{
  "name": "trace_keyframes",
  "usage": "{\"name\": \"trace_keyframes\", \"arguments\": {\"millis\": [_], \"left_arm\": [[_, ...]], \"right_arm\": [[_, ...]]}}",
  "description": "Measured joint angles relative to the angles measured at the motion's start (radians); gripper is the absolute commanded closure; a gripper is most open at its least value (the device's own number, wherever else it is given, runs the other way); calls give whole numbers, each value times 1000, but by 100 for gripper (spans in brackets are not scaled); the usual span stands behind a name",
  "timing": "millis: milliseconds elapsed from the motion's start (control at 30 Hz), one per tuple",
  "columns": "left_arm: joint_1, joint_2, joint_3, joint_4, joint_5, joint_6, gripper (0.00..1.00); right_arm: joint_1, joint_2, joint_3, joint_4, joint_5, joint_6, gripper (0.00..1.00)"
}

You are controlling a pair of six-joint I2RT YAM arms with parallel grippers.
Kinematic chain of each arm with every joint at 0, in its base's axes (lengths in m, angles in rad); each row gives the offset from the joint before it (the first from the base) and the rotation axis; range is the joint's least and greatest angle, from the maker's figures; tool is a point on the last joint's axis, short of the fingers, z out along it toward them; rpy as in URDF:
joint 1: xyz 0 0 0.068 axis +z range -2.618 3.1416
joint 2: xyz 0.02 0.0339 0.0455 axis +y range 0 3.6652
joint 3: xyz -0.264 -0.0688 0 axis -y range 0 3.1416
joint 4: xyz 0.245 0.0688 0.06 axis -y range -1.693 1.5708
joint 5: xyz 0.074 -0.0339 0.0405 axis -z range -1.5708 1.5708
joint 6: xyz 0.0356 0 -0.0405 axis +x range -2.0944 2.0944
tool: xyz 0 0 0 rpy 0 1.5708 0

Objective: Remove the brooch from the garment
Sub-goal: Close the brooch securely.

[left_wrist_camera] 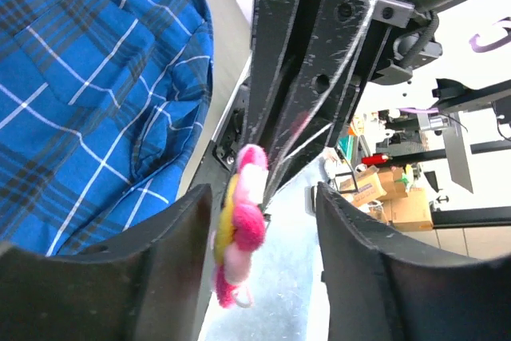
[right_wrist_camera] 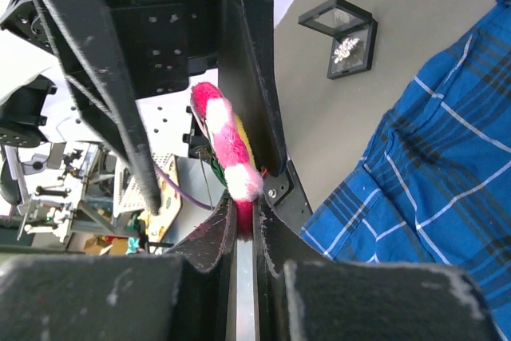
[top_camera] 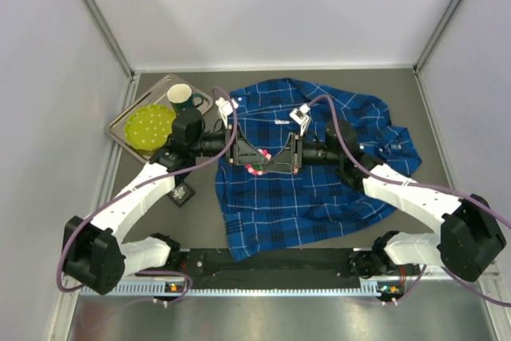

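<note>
Now the fuzzy pink, white and yellow flower brooch (right_wrist_camera: 223, 145) hangs in the air over the left part of the blue and navy plaid button-up shirt (top_camera: 303, 205), clear of the cloth. The right gripper (right_wrist_camera: 243, 249) is pinched tight on the brooch's lower edge. The left gripper (left_wrist_camera: 263, 269) stands parted, a finger on either side of the brooch.

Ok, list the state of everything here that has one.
garment: lying spread out, rumpled
brooch: off the garment, held in the air
right gripper: shut on the brooch
left gripper: open, fingers either side of the brooch
mug: upright
small black box: appears open
</note>
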Motion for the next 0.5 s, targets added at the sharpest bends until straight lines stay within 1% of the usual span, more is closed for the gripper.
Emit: {"name": "trace_keyframes", "arguments": {"millis": [200,500], "left_arm": [[-2,-30,-1,52,9,-34,36],[7,-61,-34,87,14,-51,44]], "right_arm": [[0,0,-6,41,-5,8,100],[0,5,-19,102,-23,54,100]]}}
